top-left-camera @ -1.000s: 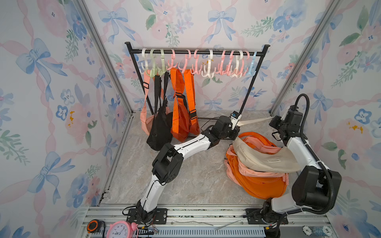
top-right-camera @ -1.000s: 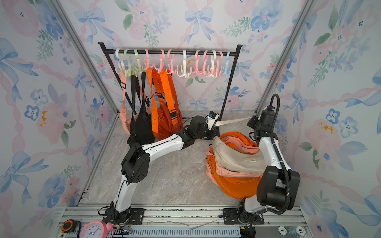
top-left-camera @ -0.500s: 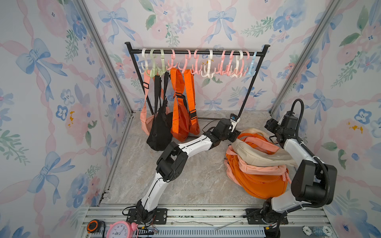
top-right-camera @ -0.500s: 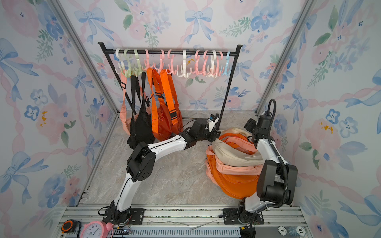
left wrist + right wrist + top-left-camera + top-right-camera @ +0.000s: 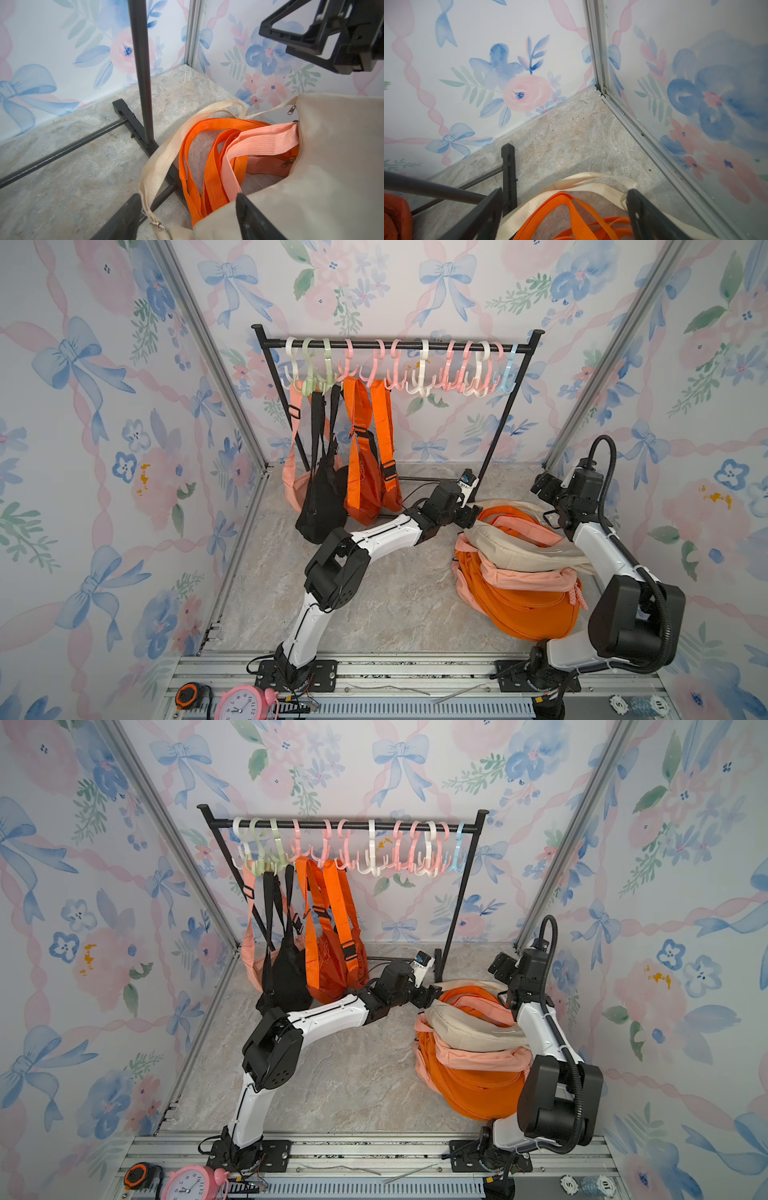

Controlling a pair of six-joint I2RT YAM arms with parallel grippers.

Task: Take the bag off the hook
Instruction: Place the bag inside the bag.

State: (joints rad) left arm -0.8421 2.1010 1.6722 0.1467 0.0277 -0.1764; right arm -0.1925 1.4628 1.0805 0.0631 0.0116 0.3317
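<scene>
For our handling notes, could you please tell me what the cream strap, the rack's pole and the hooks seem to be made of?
Cream strap: woven webbing, likely nylon or polyester; ribbed weave, faint sheen.
Rack's pole: probably painted metal tube; smooth, dark, matte.
Hooks: most likely moulded plastic; pastel colours, smooth glossy curves.

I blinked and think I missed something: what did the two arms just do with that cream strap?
Both let go. The left gripper and right gripper had pinched the cream strap taut between them; their jaws opened and it fell slack by the cream bag atop the pile. The three hanging bags and the rack stayed put.
</scene>
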